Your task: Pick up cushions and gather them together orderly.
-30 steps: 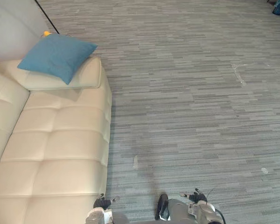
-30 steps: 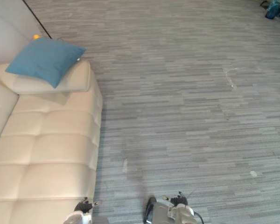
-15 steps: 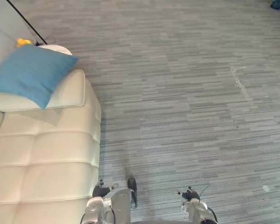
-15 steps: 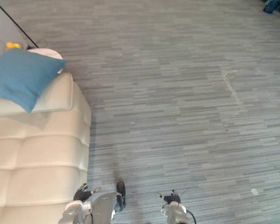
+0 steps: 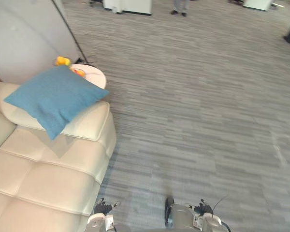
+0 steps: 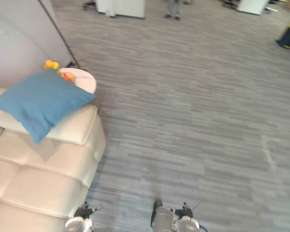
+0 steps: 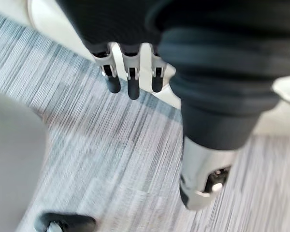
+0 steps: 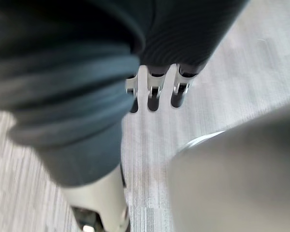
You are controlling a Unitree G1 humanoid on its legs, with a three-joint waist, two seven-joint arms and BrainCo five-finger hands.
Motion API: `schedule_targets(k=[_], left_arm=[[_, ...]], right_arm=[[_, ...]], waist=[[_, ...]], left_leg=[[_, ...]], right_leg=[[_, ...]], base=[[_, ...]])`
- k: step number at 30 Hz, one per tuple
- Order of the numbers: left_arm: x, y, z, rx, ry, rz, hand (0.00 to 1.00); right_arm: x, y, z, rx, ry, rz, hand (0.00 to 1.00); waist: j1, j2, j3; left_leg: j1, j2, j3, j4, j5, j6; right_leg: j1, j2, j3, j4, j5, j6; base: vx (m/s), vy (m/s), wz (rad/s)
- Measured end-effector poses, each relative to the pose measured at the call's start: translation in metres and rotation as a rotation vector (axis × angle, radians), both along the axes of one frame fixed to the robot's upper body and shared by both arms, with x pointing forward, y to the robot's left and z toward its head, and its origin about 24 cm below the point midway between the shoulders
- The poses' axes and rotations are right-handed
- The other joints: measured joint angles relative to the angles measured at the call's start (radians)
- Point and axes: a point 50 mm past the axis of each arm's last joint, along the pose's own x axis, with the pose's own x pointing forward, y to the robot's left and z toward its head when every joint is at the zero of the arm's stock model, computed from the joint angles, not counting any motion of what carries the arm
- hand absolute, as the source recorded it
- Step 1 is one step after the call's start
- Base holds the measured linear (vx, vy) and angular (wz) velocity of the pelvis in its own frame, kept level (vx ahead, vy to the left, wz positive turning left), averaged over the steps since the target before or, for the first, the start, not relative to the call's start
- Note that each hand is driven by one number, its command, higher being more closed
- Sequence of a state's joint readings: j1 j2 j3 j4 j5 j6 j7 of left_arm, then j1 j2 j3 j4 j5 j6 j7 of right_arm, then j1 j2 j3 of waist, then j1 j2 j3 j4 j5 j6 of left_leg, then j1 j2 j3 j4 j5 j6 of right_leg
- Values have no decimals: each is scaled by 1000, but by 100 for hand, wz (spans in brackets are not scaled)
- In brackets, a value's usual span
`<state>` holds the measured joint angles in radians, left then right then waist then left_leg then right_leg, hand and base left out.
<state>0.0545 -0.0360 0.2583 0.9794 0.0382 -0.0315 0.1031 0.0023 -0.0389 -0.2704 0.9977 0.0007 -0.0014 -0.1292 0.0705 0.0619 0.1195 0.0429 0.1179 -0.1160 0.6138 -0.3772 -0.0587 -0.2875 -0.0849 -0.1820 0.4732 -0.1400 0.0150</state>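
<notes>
Cushion: we see one blue square fabric cushion [image 5: 55, 99] lying flat on the padded armrest of the cream tufted leather sofa [image 5: 48, 179]. One corner hangs over the seat and another points toward the side table.

Sofa: it takes up the lower left of the head views. Its seat panels are bare, and the armrest end faces the open floor.

Tabletop: just behind the armrest we make out a small round white tabletop [image 5: 93, 76]. It carries some yellow and orange things [image 5: 63, 61] that are too small for us to identify.

Left robot hand: the left robot hand [image 7: 132, 79] hangs with its fingers straight down and loose, gripping nothing. We see the pale sofa just behind its fingertips. In the head view it shows low down, right beside the sofa's near edge.

Right robot hand: the right robot hand [image 8: 153, 94] also hangs with its fingers straight and relaxed, empty over the carpet. We find it low in the head view, to the right of the sofa.

Cushion and hands: we place the cushion well apart from both hands, up at the far end of the sofa.

Floor: grey striped carpet floor [image 5: 198, 106] covers the rest of the scene.

Background: we note a plain grey wall [image 5: 24, 38] behind the sofa and a person's legs [image 5: 181, 6] at the far end of the room.
</notes>
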Motion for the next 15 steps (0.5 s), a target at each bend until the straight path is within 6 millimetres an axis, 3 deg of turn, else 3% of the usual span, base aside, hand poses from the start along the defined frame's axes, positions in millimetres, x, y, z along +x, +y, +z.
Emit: schedule_targets(k=[1, 2, 4, 5, 6, 9, 10, 11, 13, 15], left_arm=[[1, -1, 0, -5, -1, 8, 0], [-1, -1, 0, -8, -1, 28, 0], [2, 1, 1, -1, -13, 30, 0], [5, 4, 4, 10, -31, 19, 0], [7, 4, 5, 16, -39, 5, 0], [12, 4, 7, 24, -55, -22, 0], [12, 5, 7, 24, -58, -14, 0], [12, 9, 8, 35, -62, -13, 0], [14, 16, 9, 50, -64, -12, 0], [13, 16, 8, 47, -57, -13, 0]], right_arm=[[2, 0, 1, -1, -6, 3, 0], [3, 2, 1, 1, -2, 6, 0], [0, 5, -1, 20, 2, -17, 0], [-1, 9, -2, 38, -1, -34, 0], [1, 10, -1, 44, -6, -37, 0], [6, 10, 0, 47, -21, -40, 0], [4, 10, -1, 47, -12, -40, 0], [4, 15, -1, 59, -10, -39, 0], [8, 23, -1, 79, -16, -23, 0], [9, 24, -1, 75, -19, -15, 0]], waist=[[2, 6, 3], [11, 13, 12], [13, 12, 17], [16, -3, 16], [19, -8, 18], [27, -9, 21], [42, -14, 23], [54, -47, 19], [50, -80, 15], [53, -83, 14]], left_leg=[[-52, 10, 13, 108, 62, -14], [-129, 62, 80, 260, 124, -17], [-188, 133, 215, 353, 77, -9], [-226, 132, 281, 315, 58, 7], [-245, 128, 314, 274, 56, 11], [-332, 85, 421, -65, 102, 44], [-332, 59, 422, -167, 220, 47], [-300, 22, 438, -210, 232, 60], [-298, -6, 438, -207, 219, 87], [-273, -20, 439, -204, 197, 101]], right_leg=[[31, 3, -11, -20, -12, -7], [109, 12, -35, -76, -19, -18], [244, 17, -84, -170, -22, -22], [301, 5, -119, -227, -27, -16], [325, -1, -133, -251, -30, -13], [393, -6, -199, -329, -53, 18], [411, -9, -207, -337, -67, 41], [426, -28, -187, -353, -66, 53], [439, -44, -177, -381, -38, 75], [444, -62, -163, -333, -24, 86]], base=[[515, -272, 59], [396, -183, 47], [414, -166, 69], [317, -137, 73], [259, -92, 64], [312, 41, 59], [407, 148, 24], [437, 138, 20], [369, 87, 16], [322, 122, 12]])
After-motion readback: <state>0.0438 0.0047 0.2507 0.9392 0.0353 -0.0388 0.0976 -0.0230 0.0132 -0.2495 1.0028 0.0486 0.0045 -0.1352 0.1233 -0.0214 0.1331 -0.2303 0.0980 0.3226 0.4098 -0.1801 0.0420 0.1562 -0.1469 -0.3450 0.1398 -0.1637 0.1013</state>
